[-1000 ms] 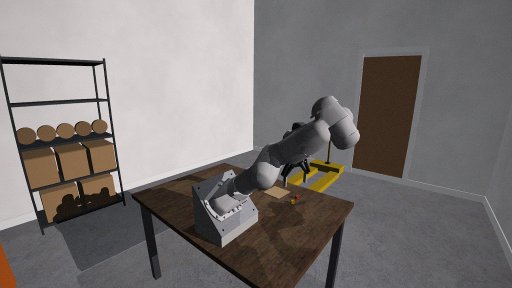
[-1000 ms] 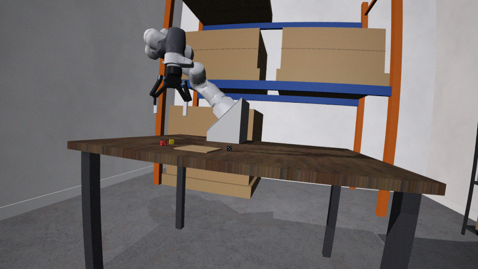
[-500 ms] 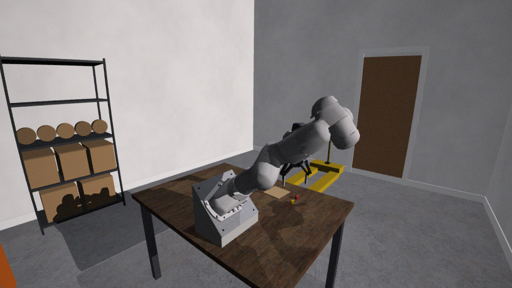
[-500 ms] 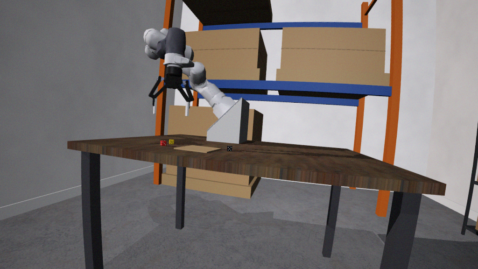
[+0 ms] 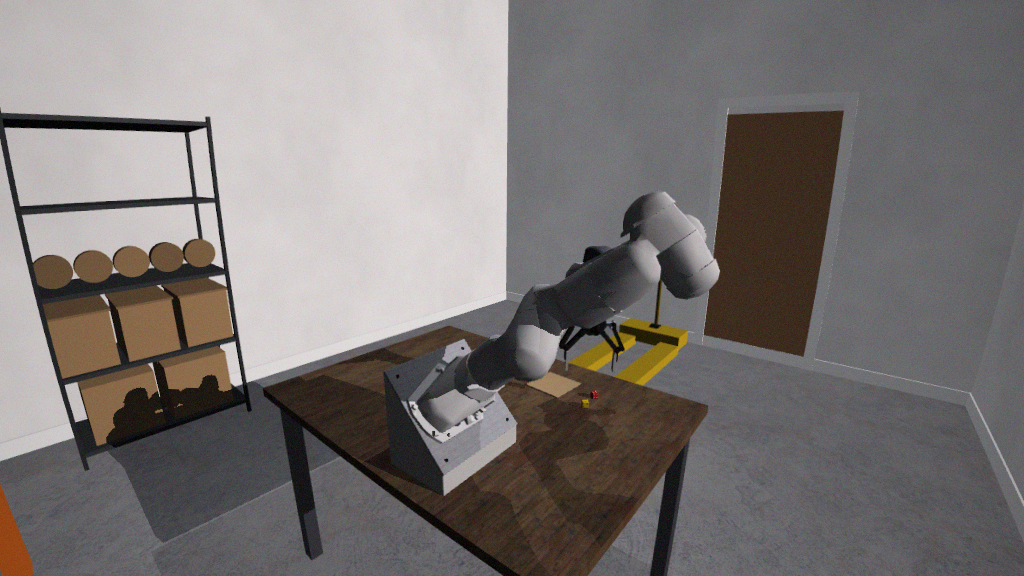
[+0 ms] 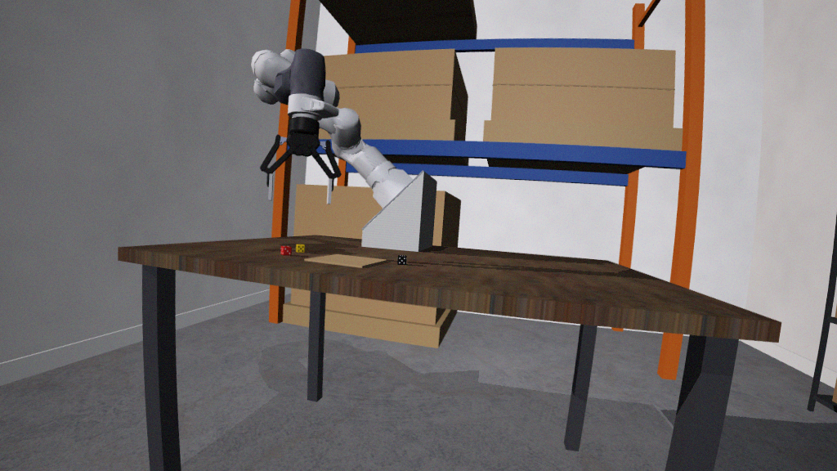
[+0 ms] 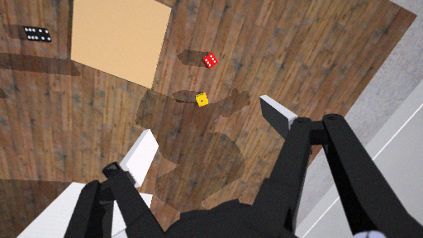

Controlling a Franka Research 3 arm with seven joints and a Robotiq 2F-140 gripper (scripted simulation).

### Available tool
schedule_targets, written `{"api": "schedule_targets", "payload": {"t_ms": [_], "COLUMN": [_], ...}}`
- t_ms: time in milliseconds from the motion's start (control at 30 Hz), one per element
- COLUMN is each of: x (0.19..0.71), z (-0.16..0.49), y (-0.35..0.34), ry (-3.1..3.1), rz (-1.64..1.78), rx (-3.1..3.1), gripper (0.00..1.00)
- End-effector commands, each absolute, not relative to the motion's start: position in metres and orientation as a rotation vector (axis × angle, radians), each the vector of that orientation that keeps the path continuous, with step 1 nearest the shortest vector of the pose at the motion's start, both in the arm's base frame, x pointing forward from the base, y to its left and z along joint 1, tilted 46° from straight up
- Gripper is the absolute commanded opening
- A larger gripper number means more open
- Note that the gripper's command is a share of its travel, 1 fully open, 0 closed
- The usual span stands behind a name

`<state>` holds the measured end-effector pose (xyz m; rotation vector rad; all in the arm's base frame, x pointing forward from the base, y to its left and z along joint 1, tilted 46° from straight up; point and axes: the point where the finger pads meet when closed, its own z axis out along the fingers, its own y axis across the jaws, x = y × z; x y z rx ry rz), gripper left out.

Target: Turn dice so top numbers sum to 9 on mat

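Note:
My gripper (image 5: 590,363) (image 6: 299,200) (image 7: 206,122) is open and empty, high above the table. The tan mat (image 5: 552,385) (image 6: 345,260) (image 7: 120,39) lies flat; all three dice are off it. The red die (image 5: 594,394) (image 6: 285,250) (image 7: 210,60) shows six on top. The yellow die (image 5: 585,403) (image 6: 300,248) (image 7: 201,100) lies close to the red one and shows one on top. The black die (image 6: 401,260) (image 7: 37,34) lies beyond the mat's other side; in the wrist view a six face and a four face show, and which is on top is not certain. The top view does not show it.
The robot's wedge-shaped base (image 5: 451,422) (image 6: 404,217) stands on the wooden table (image 5: 572,494) (image 6: 526,280). One table edge runs at the right of the wrist view, beyond the red and yellow dice. Shelves with boxes stand away from the table.

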<state>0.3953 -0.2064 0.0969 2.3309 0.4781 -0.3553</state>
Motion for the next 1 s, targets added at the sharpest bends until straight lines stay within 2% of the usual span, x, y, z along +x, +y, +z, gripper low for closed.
{"api": "schedule_targets", "payload": {"t_ms": [0,967], "x": [0.3959,0.3944], "z": [0.0958,0.0926], "y": [-0.2057,-0.2082], "ry": [0.273,-0.275], "rz": [-0.269,-0.04], "rx": [2.337,2.32], "gripper": [1.0,1.0]}}
